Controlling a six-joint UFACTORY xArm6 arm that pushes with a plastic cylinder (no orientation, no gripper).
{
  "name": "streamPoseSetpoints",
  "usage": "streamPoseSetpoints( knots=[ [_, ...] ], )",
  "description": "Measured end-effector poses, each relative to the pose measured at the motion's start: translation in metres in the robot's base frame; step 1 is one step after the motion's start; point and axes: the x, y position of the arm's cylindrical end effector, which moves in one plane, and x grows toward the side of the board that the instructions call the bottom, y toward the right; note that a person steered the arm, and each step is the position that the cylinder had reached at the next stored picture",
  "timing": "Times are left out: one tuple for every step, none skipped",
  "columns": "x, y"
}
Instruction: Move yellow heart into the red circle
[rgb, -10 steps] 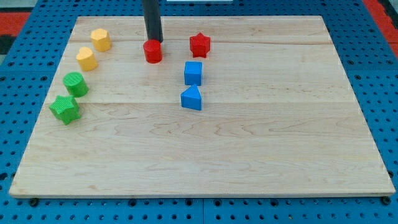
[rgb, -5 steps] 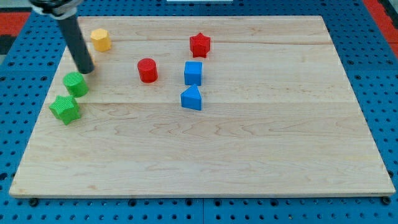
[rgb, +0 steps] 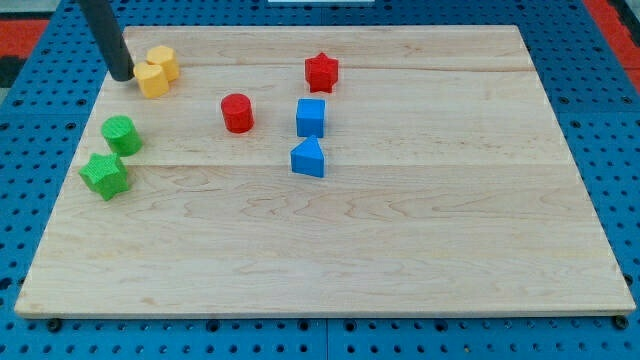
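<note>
The yellow heart (rgb: 151, 80) lies near the view's top left, touching a second yellow block (rgb: 164, 62) just above and to its right. The red circle (rgb: 237, 113) stands well to the heart's right and a little lower, apart from it. My tip (rgb: 122, 76) rests on the board right at the heart's left side; the dark rod rises from it toward the view's top left.
A green circle (rgb: 121, 134) and a green star (rgb: 104, 174) sit below the heart at the left edge. A red star (rgb: 321, 72), a blue cube (rgb: 311, 117) and a blue wedge-like block (rgb: 308, 158) stand right of the red circle.
My tip went from behind the red circle to the left side, then up beside the yellow heart. The heart slid up and right against the other yellow block. The red circle shifted slightly down.
</note>
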Motion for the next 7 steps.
streamPoseSetpoints(
  knots=[
    [0.003,0.019],
    [0.007,0.069],
    [0.008,0.106],
    [0.01,0.084],
    [-0.013,0.039],
    [0.034,0.036],
    [0.044,0.094]
  ],
)
